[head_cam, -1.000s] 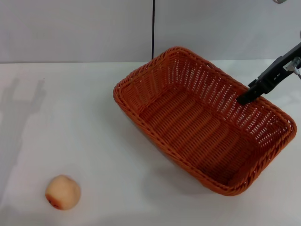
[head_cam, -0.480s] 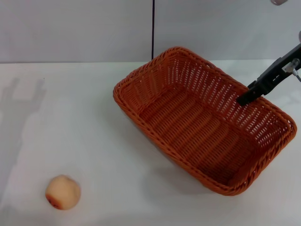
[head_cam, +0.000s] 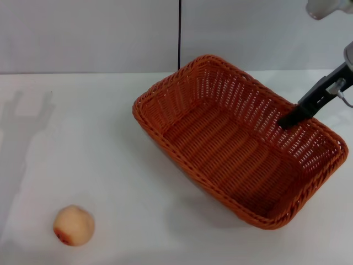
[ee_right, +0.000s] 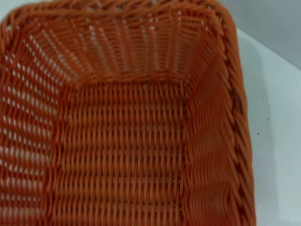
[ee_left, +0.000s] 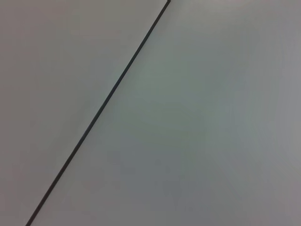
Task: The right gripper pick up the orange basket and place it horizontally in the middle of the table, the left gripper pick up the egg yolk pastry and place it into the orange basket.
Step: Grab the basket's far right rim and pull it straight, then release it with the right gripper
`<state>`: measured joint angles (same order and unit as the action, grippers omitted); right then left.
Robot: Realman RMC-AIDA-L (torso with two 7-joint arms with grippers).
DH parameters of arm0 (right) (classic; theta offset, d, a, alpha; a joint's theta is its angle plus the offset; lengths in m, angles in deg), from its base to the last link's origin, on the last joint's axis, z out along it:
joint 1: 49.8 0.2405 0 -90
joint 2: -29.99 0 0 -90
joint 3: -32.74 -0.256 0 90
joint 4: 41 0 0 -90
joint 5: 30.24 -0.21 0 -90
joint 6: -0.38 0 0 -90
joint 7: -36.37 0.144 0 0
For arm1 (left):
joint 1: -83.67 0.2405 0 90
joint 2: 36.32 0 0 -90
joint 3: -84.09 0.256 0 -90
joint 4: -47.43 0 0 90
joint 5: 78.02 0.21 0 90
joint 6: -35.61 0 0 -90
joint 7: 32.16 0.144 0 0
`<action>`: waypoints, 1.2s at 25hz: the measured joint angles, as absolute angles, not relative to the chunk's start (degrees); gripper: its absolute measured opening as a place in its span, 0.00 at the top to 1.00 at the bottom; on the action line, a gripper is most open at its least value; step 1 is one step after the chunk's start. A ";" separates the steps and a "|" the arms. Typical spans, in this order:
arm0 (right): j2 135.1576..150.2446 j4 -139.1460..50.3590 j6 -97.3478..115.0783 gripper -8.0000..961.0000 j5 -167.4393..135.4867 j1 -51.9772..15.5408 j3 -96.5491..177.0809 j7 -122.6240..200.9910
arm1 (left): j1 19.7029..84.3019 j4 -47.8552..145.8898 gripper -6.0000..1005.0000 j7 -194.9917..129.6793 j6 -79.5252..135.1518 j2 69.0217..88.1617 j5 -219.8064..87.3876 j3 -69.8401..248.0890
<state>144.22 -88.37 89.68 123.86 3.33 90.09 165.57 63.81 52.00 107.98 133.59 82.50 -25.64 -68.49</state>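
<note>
Head view: orange basket (head_cam: 240, 141) at centre-right of the frame, set askew on the table (head_cam: 110, 160), woven wicker with braided rim and slatted openwork sides, nothing inside. Right gripper (head_cam: 288, 121) at the far long rim, upper right; finger spread cannot be told. Egg yolk pastry (head_cam: 73, 225) at lower left, round, pale peach, reddish spot, well apart from the basket. Left gripper out of sight.

right pincer (head_cam: 288, 121) angled down from the right.
</note>
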 joint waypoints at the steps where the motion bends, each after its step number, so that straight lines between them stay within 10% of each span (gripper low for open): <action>1: 144.29 -88.37 89.53 0.44 123.86 3.25 90.66 165.55 | 63.81 52.00 0.23 107.99 133.57 82.50 -25.64 -68.49; 13: 144.59 -88.49 88.99 0.75 123.57 2.96 91.23 165.21 | 63.81 51.99 0.23 107.93 133.11 82.50 -25.81 -68.49; 30: 143.10 -90.42 94.10 0.80 114.83 0.82 83.88 159.37 | 63.18 51.86 0.23 107.81 131.62 82.50 -26.00 -68.55</action>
